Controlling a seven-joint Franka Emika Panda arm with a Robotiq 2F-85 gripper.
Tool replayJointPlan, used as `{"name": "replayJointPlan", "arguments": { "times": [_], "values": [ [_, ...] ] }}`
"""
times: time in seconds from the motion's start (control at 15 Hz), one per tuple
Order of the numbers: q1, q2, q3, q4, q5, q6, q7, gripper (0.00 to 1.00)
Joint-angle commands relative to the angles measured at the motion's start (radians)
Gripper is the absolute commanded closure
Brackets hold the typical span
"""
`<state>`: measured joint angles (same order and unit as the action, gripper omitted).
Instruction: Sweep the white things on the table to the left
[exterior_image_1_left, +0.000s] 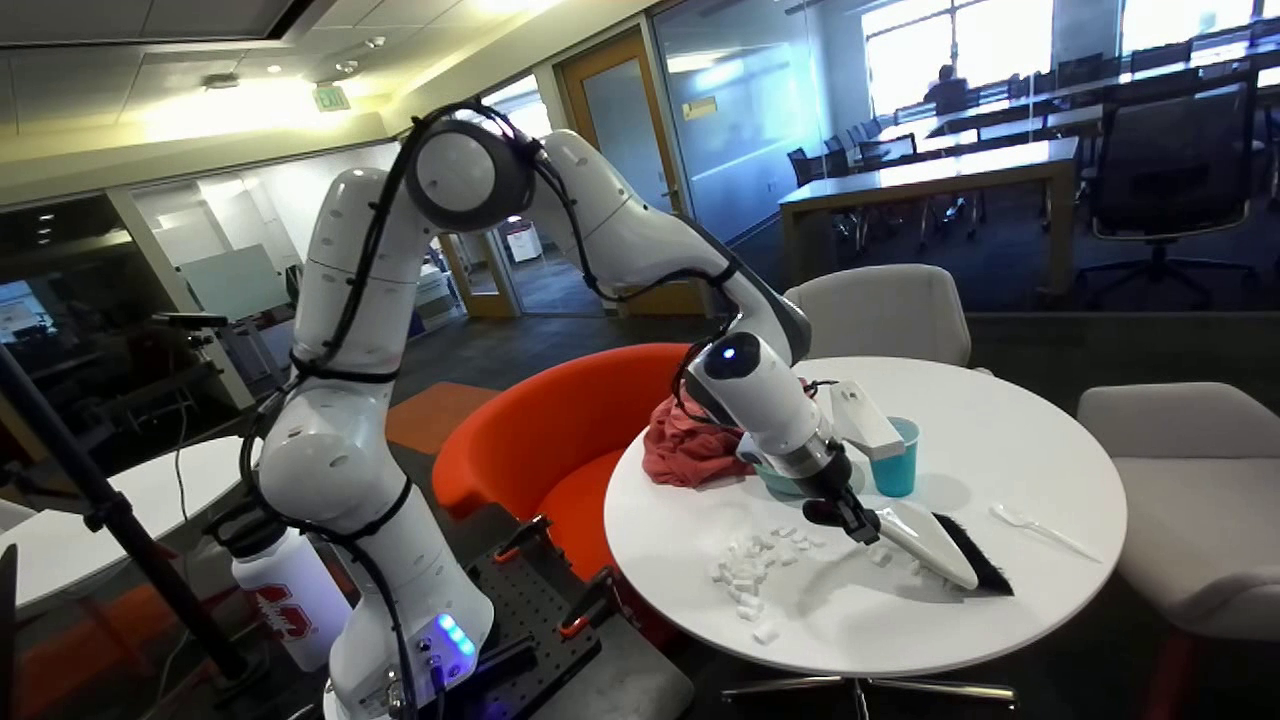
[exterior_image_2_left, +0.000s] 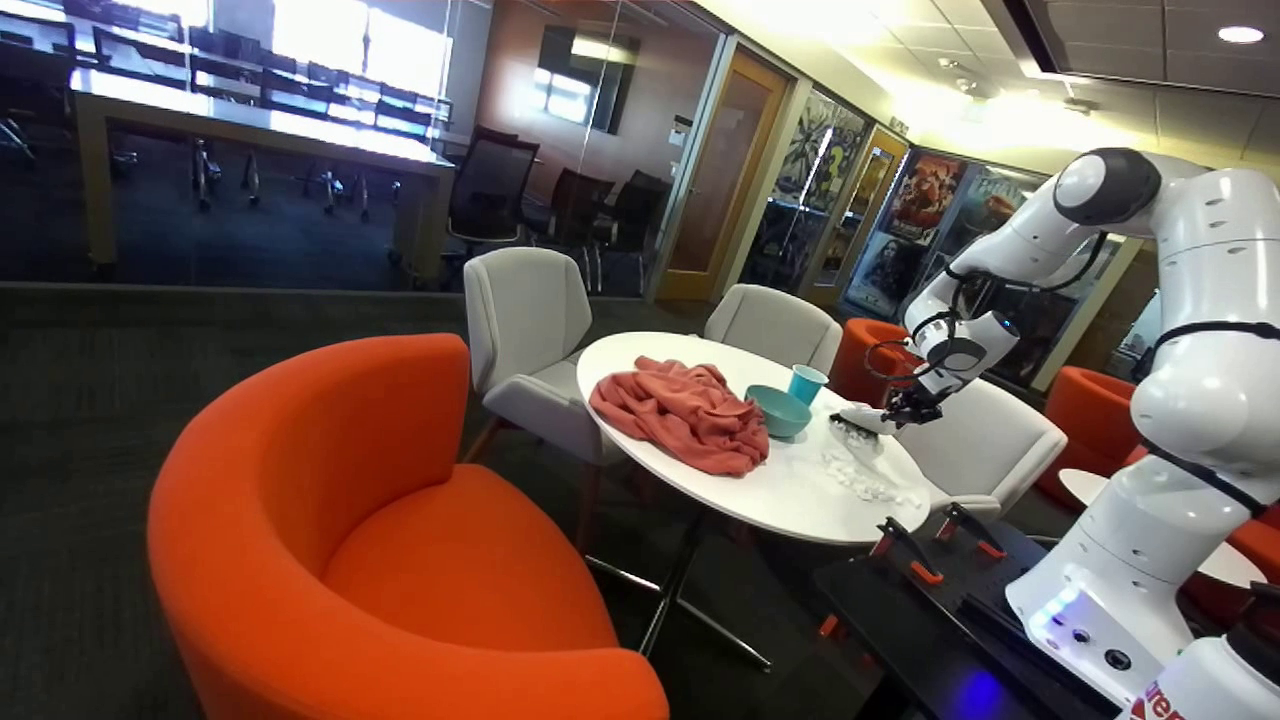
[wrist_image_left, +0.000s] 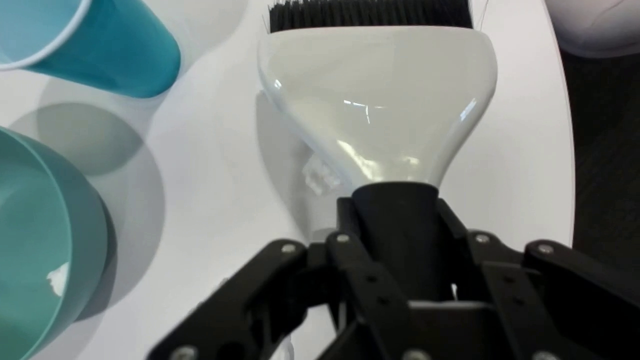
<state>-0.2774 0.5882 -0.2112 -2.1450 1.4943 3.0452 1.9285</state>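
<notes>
White things lie loosely scattered on the table (exterior_image_1_left: 1010, 420), mostly in a patch of small pieces (exterior_image_1_left: 742, 572) on the robot's side; the same patch (exterior_image_2_left: 862, 482) shows in an exterior view. A few more are close to the brush, and one piece (wrist_image_left: 320, 175) sits beside its neck in the wrist view. My gripper (wrist_image_left: 395, 215) is shut on the black handle of a white brush (wrist_image_left: 385, 90) with black bristles. In an exterior view the brush (exterior_image_1_left: 930, 548) slants down over the tabletop; whether its bristles touch it, I cannot tell.
Near the brush stand a blue cup (wrist_image_left: 120, 45) and a teal bowl (wrist_image_left: 85, 225) with a white bit inside. A red cloth (exterior_image_2_left: 690, 415) is heaped beside the bowl. A white plastic spoon (exterior_image_1_left: 1040, 528) lies past the bristles. Chairs surround the table, including an orange chair (exterior_image_1_left: 570, 430).
</notes>
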Motion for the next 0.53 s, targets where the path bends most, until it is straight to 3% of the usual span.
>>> {"name": "replayJointPlan", "arguments": {
  "times": [0.0,0.47],
  "values": [
    [0.041,0.01,-0.013,-0.028,-0.08,0.013,0.117,0.86],
    [0.159,-0.057,-0.035,-0.231,-0.19,0.015,0.293,0.86]
  ]
}}
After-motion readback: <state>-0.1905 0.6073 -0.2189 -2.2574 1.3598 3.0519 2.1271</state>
